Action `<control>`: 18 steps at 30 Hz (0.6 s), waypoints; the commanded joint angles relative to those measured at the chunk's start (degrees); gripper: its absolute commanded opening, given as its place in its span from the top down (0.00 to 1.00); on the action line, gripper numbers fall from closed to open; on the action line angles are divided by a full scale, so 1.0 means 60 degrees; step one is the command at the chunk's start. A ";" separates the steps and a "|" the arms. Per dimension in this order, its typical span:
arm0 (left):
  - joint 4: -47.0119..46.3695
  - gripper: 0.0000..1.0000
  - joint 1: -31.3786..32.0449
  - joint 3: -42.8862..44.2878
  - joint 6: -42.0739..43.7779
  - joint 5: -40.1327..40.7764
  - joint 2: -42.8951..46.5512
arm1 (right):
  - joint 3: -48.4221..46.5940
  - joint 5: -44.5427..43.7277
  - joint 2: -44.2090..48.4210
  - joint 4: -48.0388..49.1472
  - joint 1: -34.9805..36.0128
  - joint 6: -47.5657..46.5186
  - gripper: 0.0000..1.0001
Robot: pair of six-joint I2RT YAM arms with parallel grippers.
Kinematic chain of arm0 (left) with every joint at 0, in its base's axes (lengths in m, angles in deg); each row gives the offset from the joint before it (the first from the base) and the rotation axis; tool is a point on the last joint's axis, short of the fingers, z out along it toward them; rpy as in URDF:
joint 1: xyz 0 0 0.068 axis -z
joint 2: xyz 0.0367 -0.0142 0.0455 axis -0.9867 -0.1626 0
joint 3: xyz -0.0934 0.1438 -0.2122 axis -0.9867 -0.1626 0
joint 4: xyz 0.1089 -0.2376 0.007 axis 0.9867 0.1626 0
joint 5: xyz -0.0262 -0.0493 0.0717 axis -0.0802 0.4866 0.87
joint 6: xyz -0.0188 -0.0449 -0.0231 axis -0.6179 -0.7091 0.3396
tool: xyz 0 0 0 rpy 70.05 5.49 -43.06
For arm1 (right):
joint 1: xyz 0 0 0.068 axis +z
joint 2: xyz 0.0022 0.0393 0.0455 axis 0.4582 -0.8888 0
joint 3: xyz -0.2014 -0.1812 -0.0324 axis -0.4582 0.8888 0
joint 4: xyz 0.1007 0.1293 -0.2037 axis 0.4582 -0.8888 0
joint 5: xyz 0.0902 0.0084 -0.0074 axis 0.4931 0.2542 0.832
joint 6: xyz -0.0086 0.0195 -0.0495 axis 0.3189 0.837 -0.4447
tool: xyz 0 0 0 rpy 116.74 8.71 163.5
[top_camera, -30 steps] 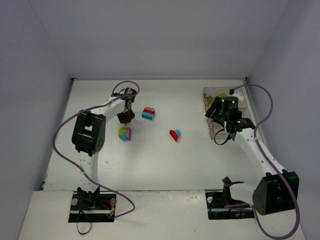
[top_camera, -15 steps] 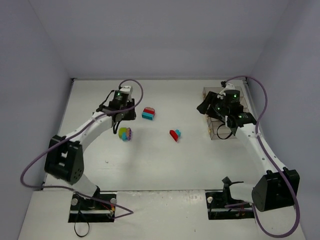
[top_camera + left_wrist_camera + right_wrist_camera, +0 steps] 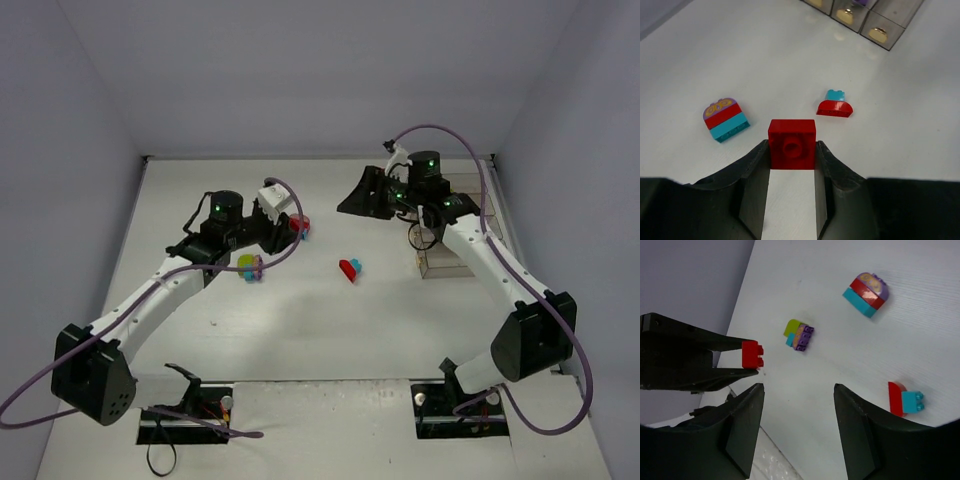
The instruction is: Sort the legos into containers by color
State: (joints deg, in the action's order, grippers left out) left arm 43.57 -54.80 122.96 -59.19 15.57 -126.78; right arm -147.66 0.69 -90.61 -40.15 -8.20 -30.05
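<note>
The left arm has stretched out toward the containers point(image 3: 447, 268) since a moment ago, and the right arm has swung away from them to meet it. From above, the left gripper point(image 3: 295, 224) and the right gripper point(image 3: 348, 203) face each other well to the left of the containers, not touching. A lime-and-purple clump point(image 3: 249, 267) lies farthest from the containers, and a red-and-teal clump point(image 3: 350, 269) lies nearer to them. The left wrist camera shows its jaws clamped on a single red brick point(image 3: 791, 144). A purple-red-teal stack point(image 3: 725, 119) sits on the table beyond, farther from the containers than the red-and-teal clump. The right wrist camera shows its own fingers parted with nothing between them, with the held brick off to the left of the view. My guess is that a handover is being lined up. I can hardly see what is inside the containers. Three joined clumps lie outside them and the red brick is not yet binned, so most of the sorting looks left to do.
</note>
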 commanded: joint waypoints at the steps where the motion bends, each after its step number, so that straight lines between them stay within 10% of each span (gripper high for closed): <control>1: -0.0678 0.98 0.0437 0.0217 0.1303 -0.0769 0.0599 | -0.0753 0.1059 -0.0221 0.0494 0.0511 0.0144 0.45; 18: -0.0927 0.97 0.1127 0.0378 0.1846 -0.0227 0.0483 | -0.0800 0.1134 -0.0573 0.0480 0.1714 0.0115 0.46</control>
State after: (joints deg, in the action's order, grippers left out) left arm 43.03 -48.17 122.96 -49.46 14.44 -124.25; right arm -150.87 6.44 -94.72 -40.17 1.50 -29.46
